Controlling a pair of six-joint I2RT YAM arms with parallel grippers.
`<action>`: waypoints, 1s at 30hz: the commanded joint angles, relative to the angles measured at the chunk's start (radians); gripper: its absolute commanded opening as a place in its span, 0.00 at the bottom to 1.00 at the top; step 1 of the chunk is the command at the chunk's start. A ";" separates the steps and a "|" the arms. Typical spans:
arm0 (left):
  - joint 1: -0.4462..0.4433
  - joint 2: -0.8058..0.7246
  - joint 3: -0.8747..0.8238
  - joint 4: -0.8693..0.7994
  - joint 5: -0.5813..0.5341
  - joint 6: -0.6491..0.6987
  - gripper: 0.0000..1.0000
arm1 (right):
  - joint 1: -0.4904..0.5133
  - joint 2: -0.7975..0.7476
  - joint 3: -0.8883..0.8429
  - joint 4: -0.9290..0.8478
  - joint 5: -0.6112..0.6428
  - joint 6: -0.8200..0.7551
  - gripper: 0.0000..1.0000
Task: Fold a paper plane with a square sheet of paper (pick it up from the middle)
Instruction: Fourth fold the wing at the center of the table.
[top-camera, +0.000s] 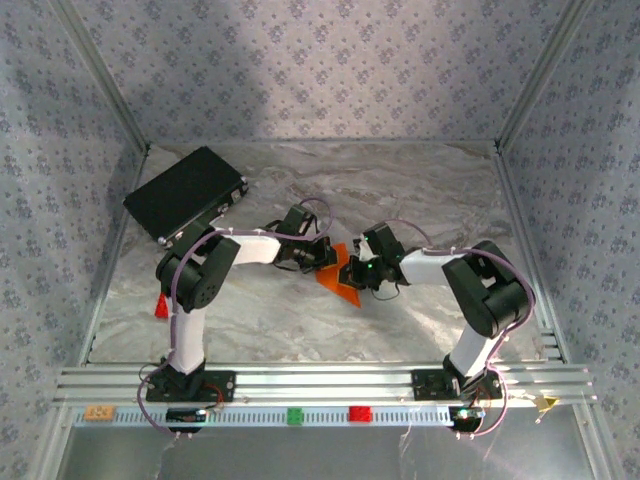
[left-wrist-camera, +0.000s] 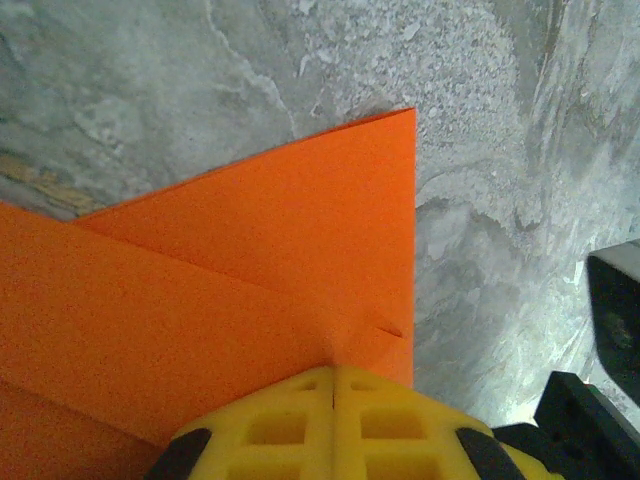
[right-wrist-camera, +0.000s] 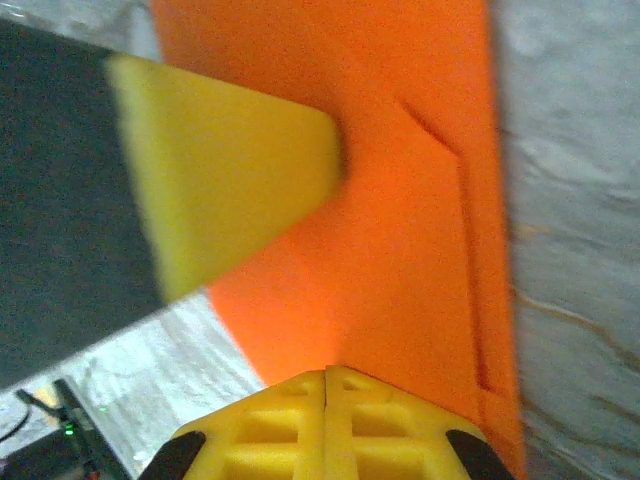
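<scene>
While both arms reach inward over the marbled table (top-camera: 420, 190), the square sheet of paper (top-camera: 343, 291) lies near its centre, partly folded, with overlapping orange layers and a crease line visible in the left wrist view (left-wrist-camera: 250, 260). The left gripper (top-camera: 322, 262) meets the sheet from its 10 o'clock side, fingers clenched flat together (left-wrist-camera: 333, 375), tips on the paper's edge. The right gripper (top-camera: 354, 272) comes from 3 o'clock, likewise clamped shut (right-wrist-camera: 328, 375) against the paper (right-wrist-camera: 400, 200). I cannot tell whether either pinches a layer or merely presses it. A black case (top-camera: 187, 193) sits at 10 o'clock, a small red block (top-camera: 160, 305) at 8 o'clock.
</scene>
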 joint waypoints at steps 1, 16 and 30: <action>0.011 0.043 -0.032 -0.047 -0.054 0.006 0.00 | -0.007 0.005 -0.018 -0.110 0.029 -0.052 0.03; 0.011 0.050 -0.034 -0.044 -0.053 0.006 0.00 | -0.002 -0.101 0.010 -0.106 -0.049 -0.038 0.03; 0.012 0.053 -0.030 -0.050 -0.053 0.008 0.00 | -0.034 -0.159 -0.250 -0.041 -0.042 -0.006 0.05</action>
